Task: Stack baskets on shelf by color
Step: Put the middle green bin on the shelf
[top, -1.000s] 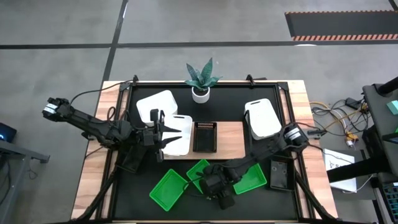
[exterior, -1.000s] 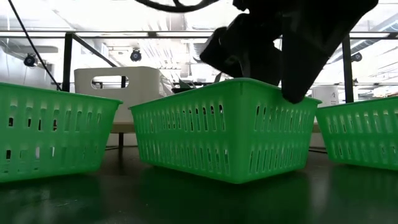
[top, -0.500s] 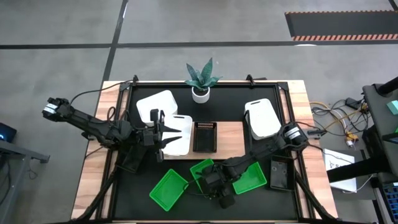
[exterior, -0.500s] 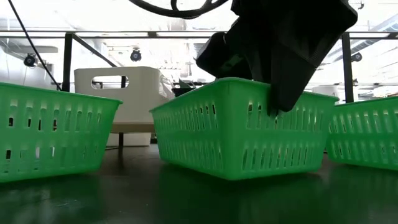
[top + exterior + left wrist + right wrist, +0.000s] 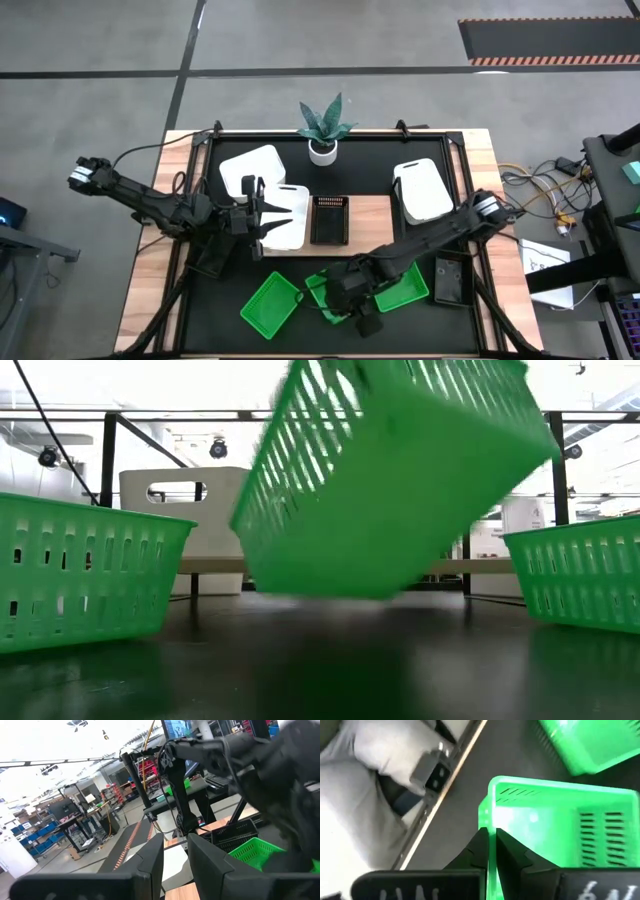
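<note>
Right gripper point(image 5: 491, 851) is pinched shut on the rim of the middle green basket point(image 5: 390, 470) — thin wall between the fingers, so it hangs tilted, clear of the black mat point(image 5: 320, 660). Slotted plastic, rounded corners, light. Two more green baskets sit either side of it. Wooden shelf point(image 5: 372, 213) lies just beyond the gripper w/ a white and a black basket on it. Left gripper point(image 5: 175, 865) waits by the white one, fingers narrowly apart, holding nothing.
</note>
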`<state>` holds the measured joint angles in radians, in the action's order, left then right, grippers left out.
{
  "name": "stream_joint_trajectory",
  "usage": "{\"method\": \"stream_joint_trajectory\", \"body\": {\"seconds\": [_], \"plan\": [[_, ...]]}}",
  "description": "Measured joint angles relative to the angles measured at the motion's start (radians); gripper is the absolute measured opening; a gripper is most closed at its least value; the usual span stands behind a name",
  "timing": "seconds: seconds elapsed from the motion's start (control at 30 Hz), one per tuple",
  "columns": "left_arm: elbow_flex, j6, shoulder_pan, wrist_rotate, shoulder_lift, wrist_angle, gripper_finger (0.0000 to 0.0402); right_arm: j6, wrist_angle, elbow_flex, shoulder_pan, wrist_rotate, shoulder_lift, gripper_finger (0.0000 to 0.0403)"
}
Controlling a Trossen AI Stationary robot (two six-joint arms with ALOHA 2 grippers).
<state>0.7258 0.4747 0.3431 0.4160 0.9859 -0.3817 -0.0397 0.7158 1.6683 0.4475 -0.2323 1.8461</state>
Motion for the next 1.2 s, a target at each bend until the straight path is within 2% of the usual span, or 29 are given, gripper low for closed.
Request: {"method": "stream_joint_trajectory", "body": {"seconds": [0.13, 0.4, 0.53, 0.63, 0.8, 0.93, 1.2], "plan": [[0.000, 0.000, 0.000, 0.000, 0.000, 0.001, 0.0073, -0.006, 0.008, 0.008, 0.009, 0.044, -0.069, 0.0013], [-0.001, 0.000, 0.000, 0.000, 0.000, 0.001, 0.0073, -0.024, 0.059, 0.009, 0.018, 0.209, -0.199, 0.0013], [-0.001, 0.000, -0.001, 0.000, 0.000, 0.001, 0.0073, -0.031, 0.133, 0.009, 0.017, 0.327, -0.245, 0.0013], [-0.001, 0.000, -0.001, 0.000, 0.000, 0.001, 0.0073, -0.057, 0.203, 0.009, 0.017, 0.460, -0.268, 0.0013], [-0.001, 0.000, -0.001, 0.000, 0.000, 0.001, 0.0073, -0.118, 0.380, 0.009, 0.001, 0.622, -0.275, 0.0013], [-0.002, 0.000, -0.001, 0.000, 0.000, 0.001, 0.0073, -0.166, 0.468, -0.012, -0.028, 0.661, -0.275, 0.0013], [-0.002, 0.000, 0.000, 0.000, 0.000, 0.001, 0.0073, -0.170, 0.469, -0.078, -0.073, 0.660, -0.275, 0.0013]]}}
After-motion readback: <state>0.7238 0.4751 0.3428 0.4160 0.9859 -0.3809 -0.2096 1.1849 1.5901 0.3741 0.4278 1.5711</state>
